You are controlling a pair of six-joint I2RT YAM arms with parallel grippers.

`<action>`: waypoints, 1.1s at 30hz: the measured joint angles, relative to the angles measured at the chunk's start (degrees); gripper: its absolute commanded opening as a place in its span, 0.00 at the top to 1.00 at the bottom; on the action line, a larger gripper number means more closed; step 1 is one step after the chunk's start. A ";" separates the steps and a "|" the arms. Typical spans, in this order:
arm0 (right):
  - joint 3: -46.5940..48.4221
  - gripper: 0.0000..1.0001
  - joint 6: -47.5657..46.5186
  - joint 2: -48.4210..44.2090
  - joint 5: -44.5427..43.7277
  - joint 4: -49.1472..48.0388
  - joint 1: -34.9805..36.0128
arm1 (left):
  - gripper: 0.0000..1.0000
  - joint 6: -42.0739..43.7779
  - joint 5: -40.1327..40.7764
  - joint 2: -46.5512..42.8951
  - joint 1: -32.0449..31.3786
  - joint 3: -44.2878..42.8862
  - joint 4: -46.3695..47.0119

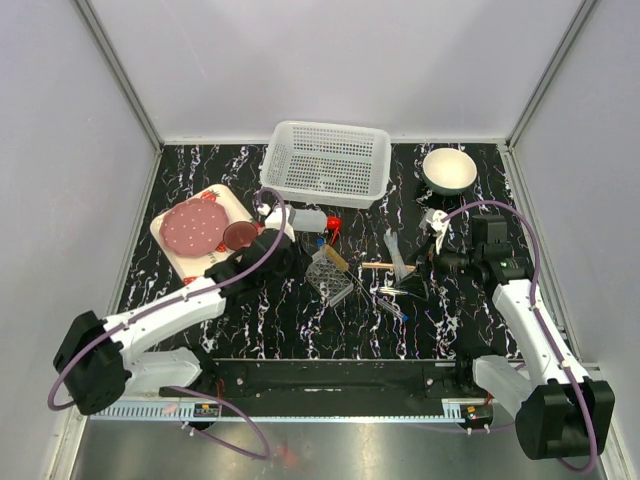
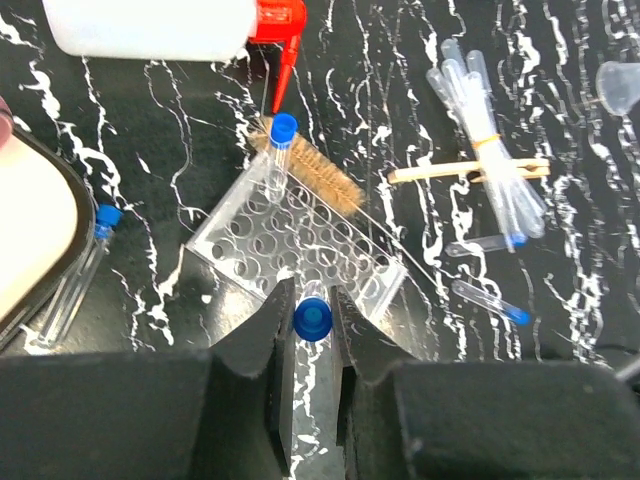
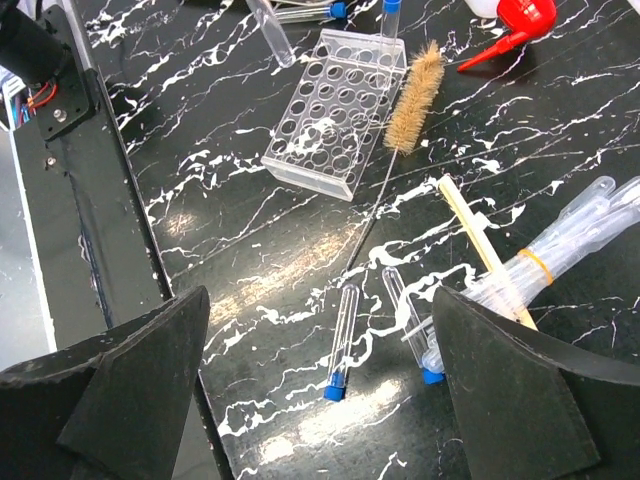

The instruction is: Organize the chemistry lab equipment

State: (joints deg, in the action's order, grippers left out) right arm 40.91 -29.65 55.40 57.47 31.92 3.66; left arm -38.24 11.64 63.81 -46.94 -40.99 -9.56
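Note:
My left gripper (image 2: 308, 300) is shut on a blue-capped test tube (image 2: 312, 320) and holds it upright over the near edge of the clear tube rack (image 2: 300, 235). One more tube (image 2: 278, 150) stands in the rack's far corner. Another tube (image 2: 85, 265) lies by the tray. My right gripper (image 3: 320, 370) is wide open above two loose tubes (image 3: 342, 340) on the table. A bundle of pipettes (image 2: 490, 150) lies on wooden sticks (image 2: 440, 172). The red-capped bottle (image 2: 150, 25) lies on its side beyond the rack. A small funnel (image 2: 620, 85) shows at far right.
A bristle brush (image 2: 320, 175) on a wire lies along the rack's far side. A white basket (image 1: 328, 162) stands at the back centre and a white bowl (image 1: 449, 170) at back right. The strawberry tray (image 1: 168, 250) with pink plate is on the left.

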 measured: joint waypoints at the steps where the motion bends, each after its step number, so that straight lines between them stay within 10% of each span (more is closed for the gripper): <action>1: 0.00 0.02 -0.44 0.00 -0.13 0.26 -0.09 | 0.89 1.14 0.72 1.31 0.00 -0.70 0.04; 33: 0.00 0.02 -4.11 0.00 -1.14 1.16 -0.31 | 0.88 14.71 6.19 20.59 0.00 -11.39 1.88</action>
State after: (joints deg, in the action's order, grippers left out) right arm 40.91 -33.76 55.40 56.34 33.08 3.36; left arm -23.53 17.82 84.40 -46.94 -52.38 -7.68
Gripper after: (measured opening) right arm 0.982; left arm 0.171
